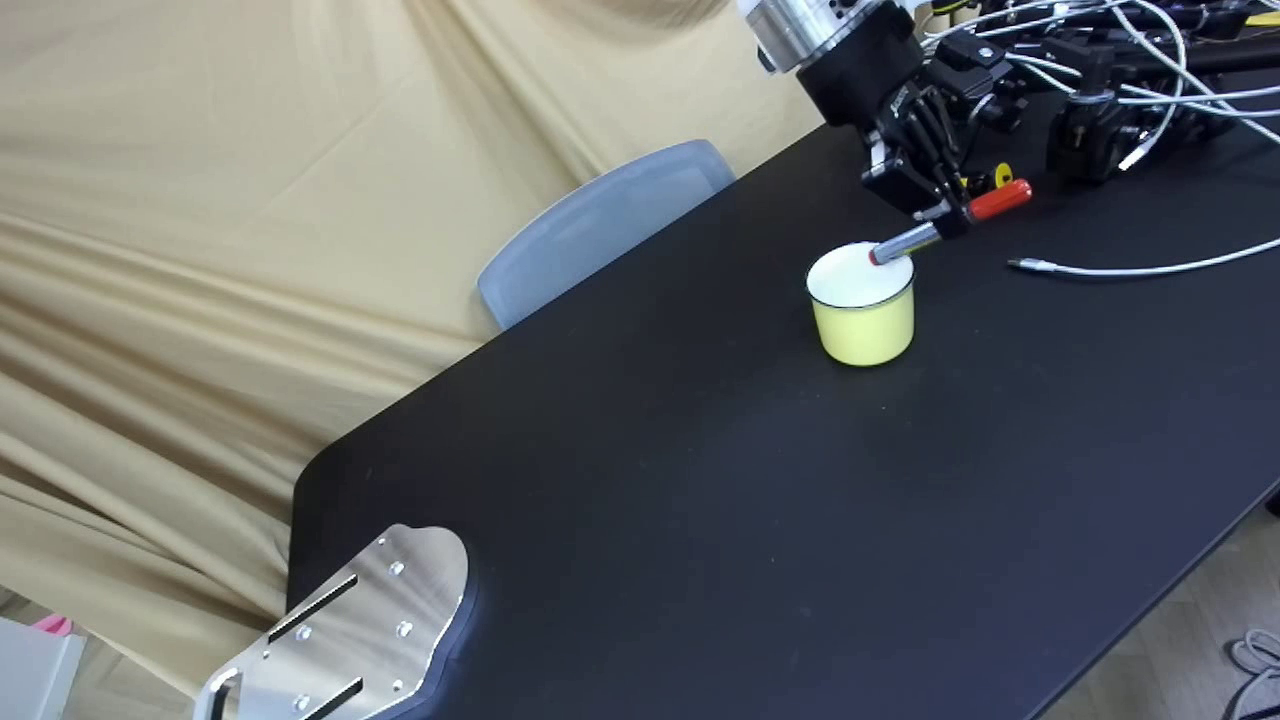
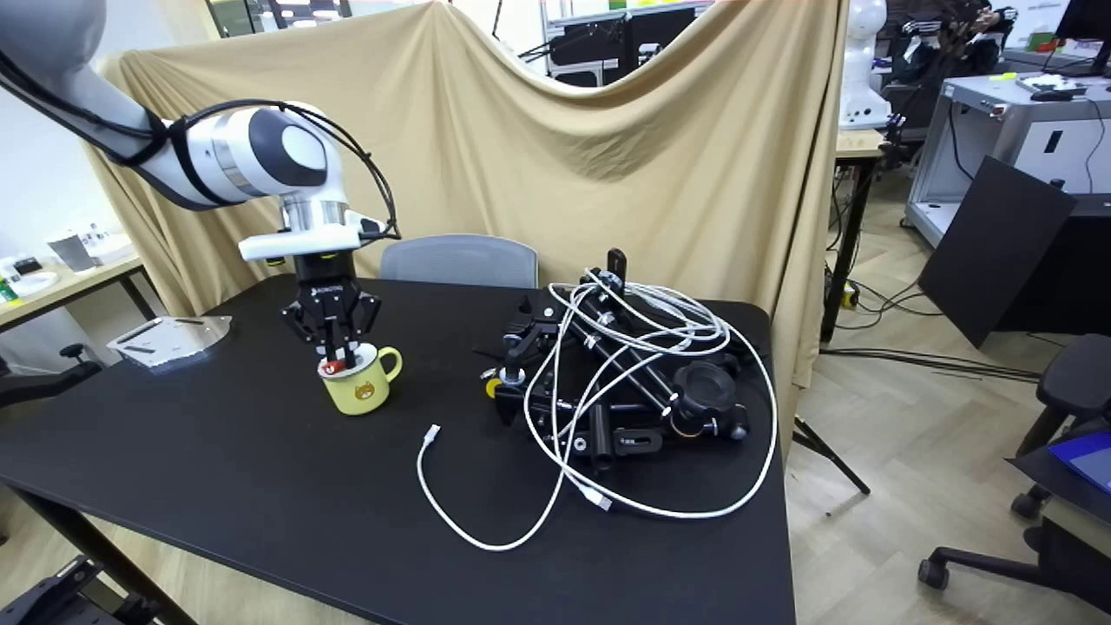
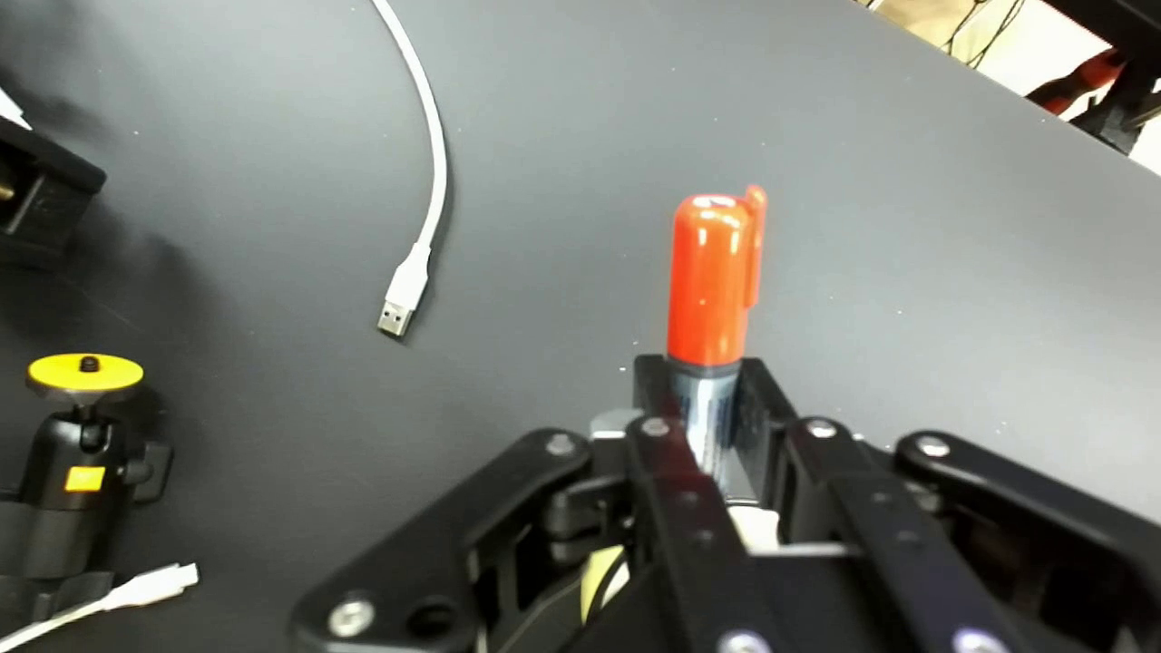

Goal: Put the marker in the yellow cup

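Claw (image 3: 706, 399) clamped on marker (image 3: 707, 336), at the mouth of the yellow cup (image 1: 862, 330).
Marker sits tilted between the two fingertips (image 3: 764, 394), red cap (image 1: 1003, 199) higher on one side, other end lower over the cup's opening; can't tell if it touches the rim. Counts: 1 claw, 1 marker, 1 cup, upright on 1 black table (image 1: 620, 520); 1 grey chair (image 2: 460, 262) at the table, 1 metal plate (image 1: 345, 640) well apart from the cup. White cables (image 3: 439, 172) tangled over a heap of black gear (image 2: 703, 386), number unclear.
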